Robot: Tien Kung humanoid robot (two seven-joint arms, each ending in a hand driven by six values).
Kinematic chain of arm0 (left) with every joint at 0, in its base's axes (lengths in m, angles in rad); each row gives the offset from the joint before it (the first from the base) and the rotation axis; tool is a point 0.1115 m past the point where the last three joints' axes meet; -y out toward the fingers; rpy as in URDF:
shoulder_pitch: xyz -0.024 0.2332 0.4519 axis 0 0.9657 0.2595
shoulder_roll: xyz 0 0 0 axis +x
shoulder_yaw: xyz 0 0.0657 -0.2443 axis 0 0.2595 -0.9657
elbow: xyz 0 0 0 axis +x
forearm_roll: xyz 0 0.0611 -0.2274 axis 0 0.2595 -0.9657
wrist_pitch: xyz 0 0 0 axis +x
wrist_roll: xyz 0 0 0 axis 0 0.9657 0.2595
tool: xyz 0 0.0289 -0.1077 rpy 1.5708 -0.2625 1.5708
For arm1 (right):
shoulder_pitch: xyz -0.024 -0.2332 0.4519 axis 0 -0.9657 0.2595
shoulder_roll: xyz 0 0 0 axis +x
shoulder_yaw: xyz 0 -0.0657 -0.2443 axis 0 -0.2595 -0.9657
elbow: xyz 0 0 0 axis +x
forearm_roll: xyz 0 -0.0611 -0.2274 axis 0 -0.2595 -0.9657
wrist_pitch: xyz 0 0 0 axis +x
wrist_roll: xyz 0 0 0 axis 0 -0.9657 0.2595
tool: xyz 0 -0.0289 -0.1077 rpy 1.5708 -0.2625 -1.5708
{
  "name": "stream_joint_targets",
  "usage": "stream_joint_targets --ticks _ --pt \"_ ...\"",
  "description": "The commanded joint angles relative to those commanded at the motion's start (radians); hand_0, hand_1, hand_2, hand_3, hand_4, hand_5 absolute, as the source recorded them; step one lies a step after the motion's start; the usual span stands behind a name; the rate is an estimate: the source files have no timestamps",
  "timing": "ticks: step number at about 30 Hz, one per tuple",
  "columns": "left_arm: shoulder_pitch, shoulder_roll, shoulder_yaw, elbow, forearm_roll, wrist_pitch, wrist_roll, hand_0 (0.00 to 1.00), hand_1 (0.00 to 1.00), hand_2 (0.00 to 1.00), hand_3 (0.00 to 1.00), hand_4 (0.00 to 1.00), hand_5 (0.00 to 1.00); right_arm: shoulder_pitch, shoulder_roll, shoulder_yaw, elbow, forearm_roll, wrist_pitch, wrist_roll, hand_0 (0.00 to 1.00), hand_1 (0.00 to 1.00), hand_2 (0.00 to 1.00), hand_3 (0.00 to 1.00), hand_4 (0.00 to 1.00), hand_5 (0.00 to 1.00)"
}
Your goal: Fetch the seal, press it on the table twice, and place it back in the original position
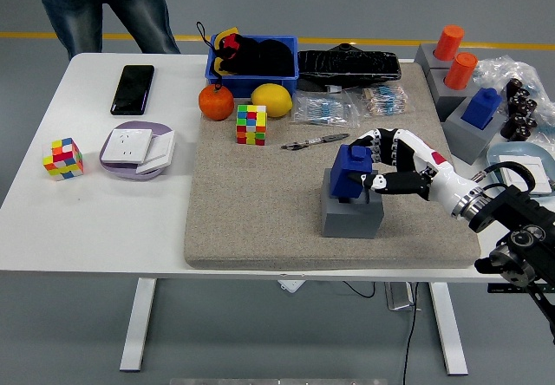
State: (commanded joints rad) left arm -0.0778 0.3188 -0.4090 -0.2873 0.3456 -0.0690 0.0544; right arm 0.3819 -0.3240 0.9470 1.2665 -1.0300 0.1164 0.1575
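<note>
Right hand (381,166): we log fingers curled, pinching blue block-shaped seal (352,172) | seal over grey square holder (351,213) | forearm enters from mat's right edge.

A white bench (95,220) on white legs stands over a smooth grey floor (61,316). Far beyond the robot hand (395,164), a yellow line (364,42) crosses the floor behind the bench's far edge. Even, soft light.
</note>
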Motion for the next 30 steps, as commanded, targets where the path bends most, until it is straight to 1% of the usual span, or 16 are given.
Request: stream_joint_targets --ticks 16,24,30 --pt "-0.002 -0.001 -0.002 0.0 0.002 -0.002 -0.001 0.786 0.748 0.744 0.777 0.795 0.484 0.004 -0.014 -0.003 -0.029 0.006 0.028 0.004 0.575 0.443 0.435 0.445 0.725 0.002" --pt "0.0 -0.002 -0.003 0.001 0.001 -0.003 0.0 0.788 0.747 0.744 0.777 0.796 0.483 -0.004 -0.024 0.0 -0.024 0.003 0.041 -0.001 0.565 0.439 0.428 0.444 0.731 0.002" --pt "-0.001 -0.002 -0.004 0.001 0.002 -0.004 -0.001 0.788 0.747 0.744 0.777 0.796 0.483 -0.008 -0.023 0.004 -0.024 0.0 0.046 0.006 0.565 0.439 0.428 0.444 0.731 0.002"
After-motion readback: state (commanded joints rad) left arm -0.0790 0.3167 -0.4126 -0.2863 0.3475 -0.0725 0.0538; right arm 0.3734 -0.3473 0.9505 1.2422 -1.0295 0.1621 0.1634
